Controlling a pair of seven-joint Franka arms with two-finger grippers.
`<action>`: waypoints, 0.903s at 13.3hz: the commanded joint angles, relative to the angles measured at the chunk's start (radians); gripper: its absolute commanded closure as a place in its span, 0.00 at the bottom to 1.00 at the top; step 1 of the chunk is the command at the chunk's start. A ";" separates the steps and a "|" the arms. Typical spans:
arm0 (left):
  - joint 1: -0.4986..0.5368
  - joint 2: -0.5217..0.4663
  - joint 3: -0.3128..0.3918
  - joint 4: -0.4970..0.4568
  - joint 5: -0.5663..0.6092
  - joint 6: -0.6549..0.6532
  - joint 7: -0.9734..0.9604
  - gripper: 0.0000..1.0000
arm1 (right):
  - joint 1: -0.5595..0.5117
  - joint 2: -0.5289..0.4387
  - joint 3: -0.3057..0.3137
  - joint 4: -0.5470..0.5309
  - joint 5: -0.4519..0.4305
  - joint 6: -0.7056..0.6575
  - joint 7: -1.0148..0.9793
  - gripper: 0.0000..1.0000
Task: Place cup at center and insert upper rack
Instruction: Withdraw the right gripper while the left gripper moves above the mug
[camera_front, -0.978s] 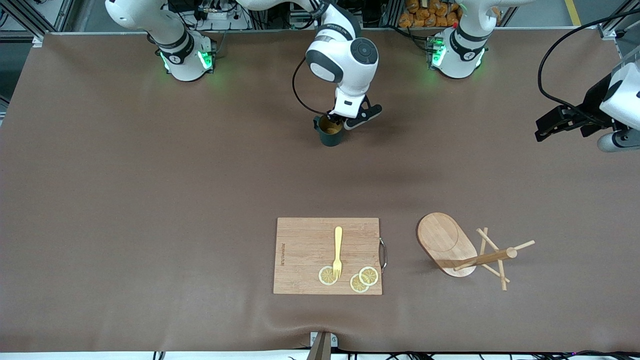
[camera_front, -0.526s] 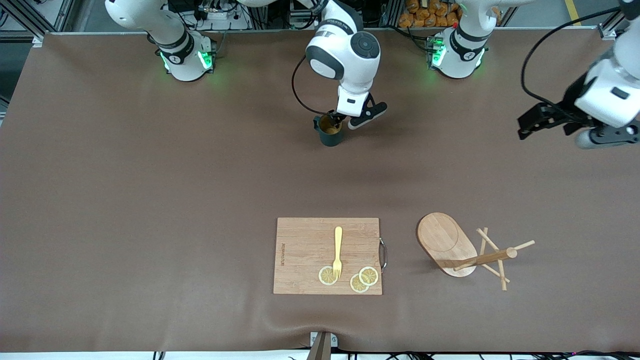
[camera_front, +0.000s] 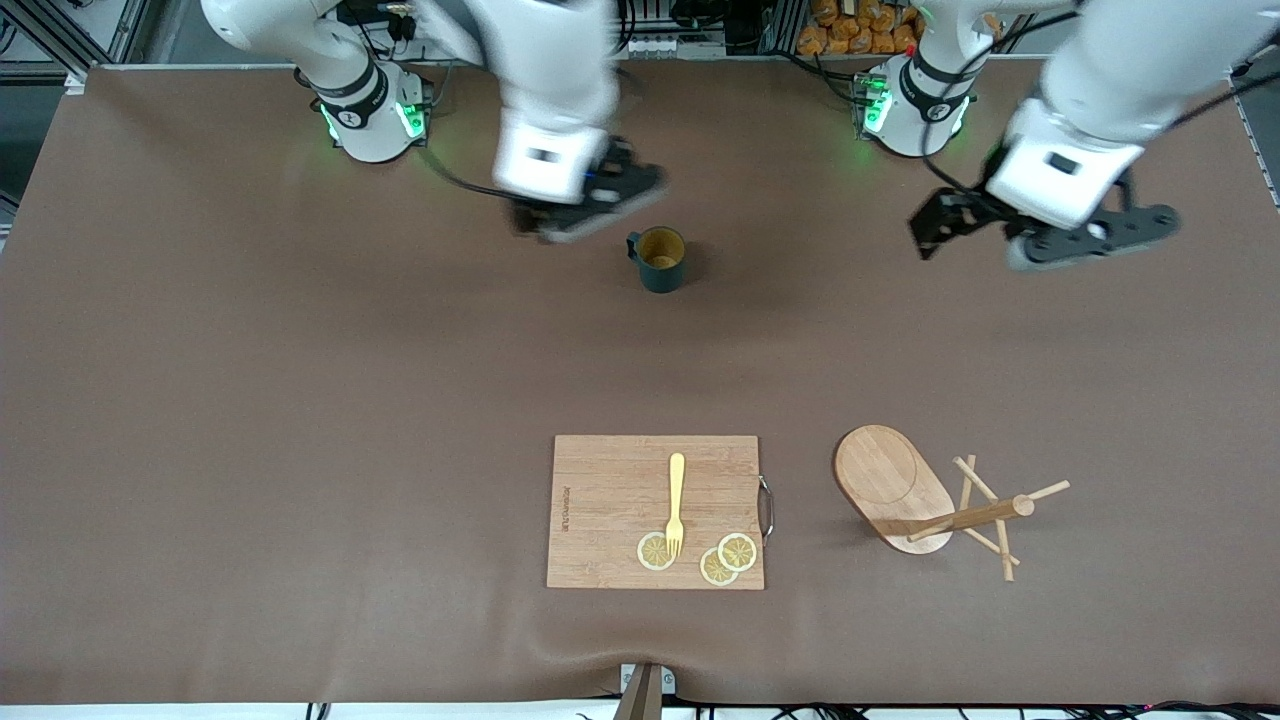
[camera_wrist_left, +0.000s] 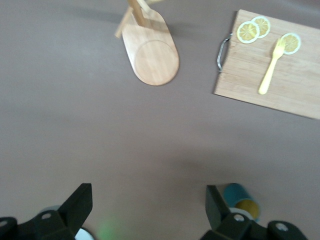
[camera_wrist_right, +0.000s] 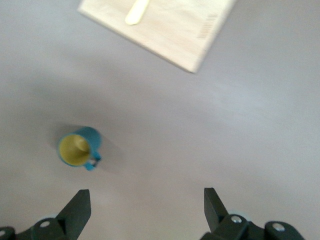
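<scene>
Since half a second ago the right gripper (camera_front: 575, 215) has let go of the small dark teal ribbed mug (camera_front: 659, 259) and swung away toward the right arm's end of the surface, while the left gripper (camera_front: 1040, 235) has travelled in from the edge of the front view.

Nearest the front camera lies the rectangular light wooden cutting board (camera_front: 610, 510) with a metal handle, carrying a yellow fork (camera_front: 676, 503) and three lemon slices (camera_front: 728, 559). A line of dark writing runs along one short edge of the board, too small to read.

Beside it, toward the left arm's end, the light wooden mug tree (camera_front: 900, 487) stands upright, its oval base flat on the brown surface and its post and thin pegs rising above it. In the left wrist view its post is cut off by the picture's edge.

Farther from the camera, the mug stands upright and alone near the middle of the surface, yellowish inside, handle toward the right arm's end.

Both grippers hang in the air over bare surface with fingers spread wide, holding nothing; the right one is motion-blurred in the front view, just beside the mug.
</scene>
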 joint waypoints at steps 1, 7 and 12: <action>0.001 -0.001 -0.098 -0.054 0.002 0.058 -0.179 0.00 | -0.172 -0.122 0.024 -0.022 -0.003 -0.098 -0.007 0.00; -0.299 0.170 -0.155 -0.049 0.195 0.115 -0.743 0.00 | -0.531 -0.209 0.021 -0.025 -0.002 -0.208 -0.252 0.00; -0.527 0.384 -0.148 0.013 0.402 0.141 -1.144 0.00 | -0.714 -0.196 0.021 -0.060 -0.002 -0.186 -0.308 0.00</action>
